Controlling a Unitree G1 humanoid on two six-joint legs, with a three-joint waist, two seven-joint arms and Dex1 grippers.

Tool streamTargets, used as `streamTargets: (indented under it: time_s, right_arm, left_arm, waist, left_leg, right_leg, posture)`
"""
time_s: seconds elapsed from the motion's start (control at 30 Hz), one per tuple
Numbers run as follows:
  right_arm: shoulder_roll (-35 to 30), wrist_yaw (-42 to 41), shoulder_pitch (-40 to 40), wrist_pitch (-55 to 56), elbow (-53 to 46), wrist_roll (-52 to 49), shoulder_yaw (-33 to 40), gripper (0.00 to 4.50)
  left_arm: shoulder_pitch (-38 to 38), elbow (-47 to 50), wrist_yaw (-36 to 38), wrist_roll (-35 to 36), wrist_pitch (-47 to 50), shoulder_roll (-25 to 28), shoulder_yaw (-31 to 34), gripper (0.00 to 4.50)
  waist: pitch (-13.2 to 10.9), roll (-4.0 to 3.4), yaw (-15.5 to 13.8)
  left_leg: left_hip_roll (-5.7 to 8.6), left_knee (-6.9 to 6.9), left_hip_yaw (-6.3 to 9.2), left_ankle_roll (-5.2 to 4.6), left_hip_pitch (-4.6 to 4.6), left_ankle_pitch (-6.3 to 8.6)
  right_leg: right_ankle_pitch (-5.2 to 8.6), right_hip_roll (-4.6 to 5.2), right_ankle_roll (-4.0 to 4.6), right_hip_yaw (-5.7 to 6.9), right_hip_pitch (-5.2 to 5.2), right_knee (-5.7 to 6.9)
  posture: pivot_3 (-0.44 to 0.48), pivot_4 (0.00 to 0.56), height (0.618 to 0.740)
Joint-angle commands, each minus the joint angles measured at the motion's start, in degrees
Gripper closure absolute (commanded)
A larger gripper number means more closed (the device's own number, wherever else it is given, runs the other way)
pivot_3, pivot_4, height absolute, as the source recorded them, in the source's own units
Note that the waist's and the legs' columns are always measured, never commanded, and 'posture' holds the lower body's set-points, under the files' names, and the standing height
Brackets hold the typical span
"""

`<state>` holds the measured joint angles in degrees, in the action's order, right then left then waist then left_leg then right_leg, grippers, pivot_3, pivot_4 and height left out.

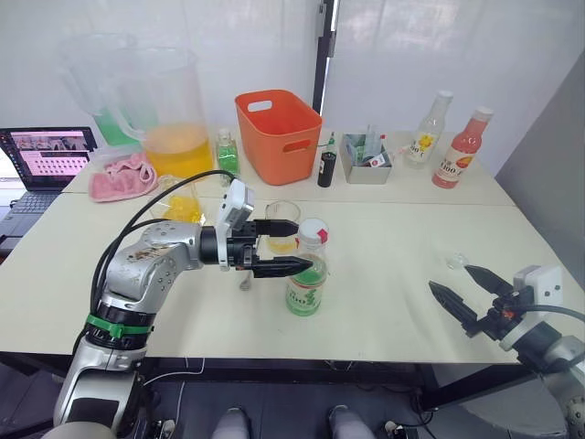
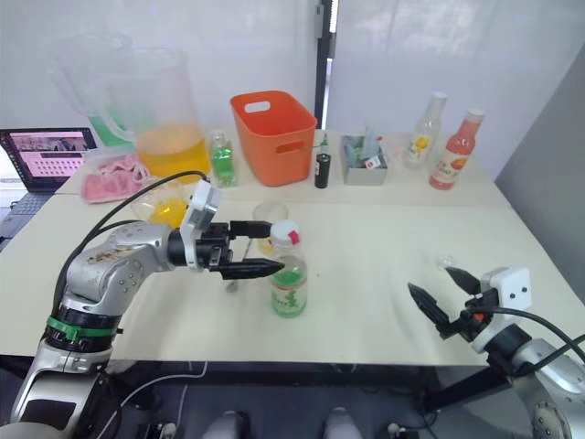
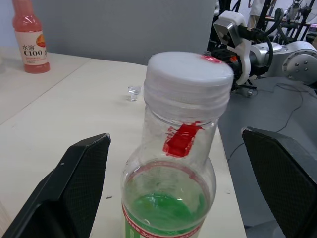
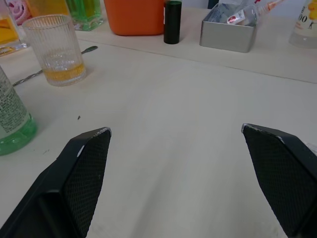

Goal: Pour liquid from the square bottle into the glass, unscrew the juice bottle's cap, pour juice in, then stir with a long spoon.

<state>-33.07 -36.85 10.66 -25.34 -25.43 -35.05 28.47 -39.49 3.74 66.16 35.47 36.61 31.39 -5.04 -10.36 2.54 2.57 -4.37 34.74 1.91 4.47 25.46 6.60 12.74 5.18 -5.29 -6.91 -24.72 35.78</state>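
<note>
Upright juice bottle [image 1: 306,274] stands mid-table, cap [image 1: 313,229] on; the left gripper [image 1: 285,247] is nearer, its 2 fingers spread wide astride the neck, while the right gripper [image 1: 466,291], also spread, waits well apart

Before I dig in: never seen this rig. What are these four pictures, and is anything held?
It is a two-armed humanoid robot at a pale table. The two wide pictures come from its head camera, looking down over both arms. The other two come from cameras on each wrist, looking out between that arm's two black fingers.

The left pincer is open around the neck of the juice bottle, just below the white cap, which is on; the fingers stand clear of the bottle. The right pincer is open over bare table, holding nothing.

Behind the bottle stands the glass with a little yellow liquid, and a long spoon lies beside it. Further back are an orange basket, a big jug, other bottles and a laptop.
</note>
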Motion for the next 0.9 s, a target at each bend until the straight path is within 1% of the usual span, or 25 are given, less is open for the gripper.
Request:
streamTargets:
  time_s: [0.03, 0.2, 0.37, 0.53, 0.57, 0.67, 0.7, 0.83, 0.9]
  right_arm:
    - [-0.08, 0.46, 0.03, 1.30, -2.11, -0.89, 1.40, 0.03]
    - [-0.04, 0.73, -0.36, 1.84, -1.86, -0.56, 1.07, 0.03]
    - [0.05, 0.98, -0.37, 2.32, -1.82, -0.46, 1.16, 0.03]
    - [0.37, 1.23, -0.85, 3.05, -1.00, -1.01, 1.80, 0.00]
    - [0.36, 1.16, -0.86, 3.06, -1.00, -1.00, 1.69, 0.00]
    - [0.07, 0.83, -1.27, 3.17, -0.83, -0.62, 1.04, 0.00]
    - [-0.02, 0.82, -1.57, 3.05, -0.95, -0.67, 0.84, 0.00]
    - [-0.96, 1.06, -4.17, 1.36, -2.57, -1.85, -0.37, 0.00]
    - [-1.54, 1.93, -7.13, -0.77, -4.32, -3.93, -1.24, 0.00]
  left_arm:
    - [-2.08, 0.15, 0.42, -0.99, -2.20, -1.02, -0.33, 0.00]
    - [-3.20, -1.15, 1.46, -4.03, -5.86, -3.24, -2.97, 0.00]
    - [-3.60, -1.85, 3.26, -5.05, -7.69, -3.63, -3.65, 0.00]
    - [-4.32, -3.22, 4.44, -5.71, -8.62, -3.92, -3.78, 1.47]
    - [-4.39, -3.23, 4.80, -5.72, -8.64, -3.95, -3.88, 1.87]
    - [-4.65, -3.63, 5.58, -5.99, -8.86, -4.13, -4.16, 2.84]
    - [-4.66, -3.72, 5.83, -6.16, -9.06, -4.08, -4.27, 2.97]
    - [-4.72, -4.31, 6.32, -6.69, -9.78, -4.10, -4.32, 2.97]
    - [-4.94, -4.54, 6.20, -6.74, -10.09, -4.22, -3.94, 2.97]
  waist:
    - [0.00, 0.00, 0.02]
    - [0.00, 0.00, -0.09]
    - [0.00, 0.00, 0.00]
    - [0.00, 0.00, -0.04]
    - [0.00, 0.00, -0.05]
    - [0.00, 0.00, -0.04]
    - [0.00, 0.00, -0.03]
    - [0.00, 0.00, 0.05]
    - [0.00, 0.00, 0.02]
  left_leg:
    - [0.00, 0.00, 0.00, -0.03, 0.00, -0.02]
    - [0.01, 0.00, 0.00, -0.05, 0.00, -0.03]
    - [0.02, 0.01, 0.01, -0.05, -0.01, -0.03]
    - [0.02, 0.01, 0.01, -0.05, -0.01, -0.03]
    - [0.02, 0.01, 0.01, -0.05, -0.01, -0.03]
    - [0.02, 0.01, 0.02, -0.07, -0.01, -0.04]
    - [0.02, 0.01, 0.02, -0.07, -0.01, -0.04]
    - [0.02, 0.01, 0.02, -0.07, -0.02, -0.05]
    - [0.02, 0.01, 0.02, -0.08, -0.02, -0.05]
  right_leg:
    - [0.00, 0.00, -0.01, -0.01, 0.00, 0.00]
    - [-0.01, 0.01, -0.02, -0.01, 0.03, -0.01]
    - [-0.01, 0.01, -0.02, -0.01, 0.04, -0.01]
    - [-0.01, 0.01, -0.03, -0.01, 0.06, -0.02]
    - [-0.01, 0.01, -0.03, -0.01, 0.06, -0.02]
    - [-0.01, 0.01, -0.03, -0.01, 0.06, -0.02]
    - [-0.01, 0.01, -0.03, -0.01, 0.06, -0.02]
    - [-0.01, 0.00, -0.04, -0.01, 0.06, -0.02]
    - [-0.01, 0.01, -0.04, 0.00, 0.07, -0.01]
  posture:
    - [0.000, 0.150, 0.717]
    - [0.000, 0.150, 0.717]
    - [0.000, 0.150, 0.717]
    - [0.000, 0.150, 0.717]
    - [0.000, 0.150, 0.717]
    - [0.000, 0.150, 0.717]
    - [0.000, 0.150, 0.717]
    - [0.000, 0.150, 0.717]
    - [0.000, 0.150, 0.717]
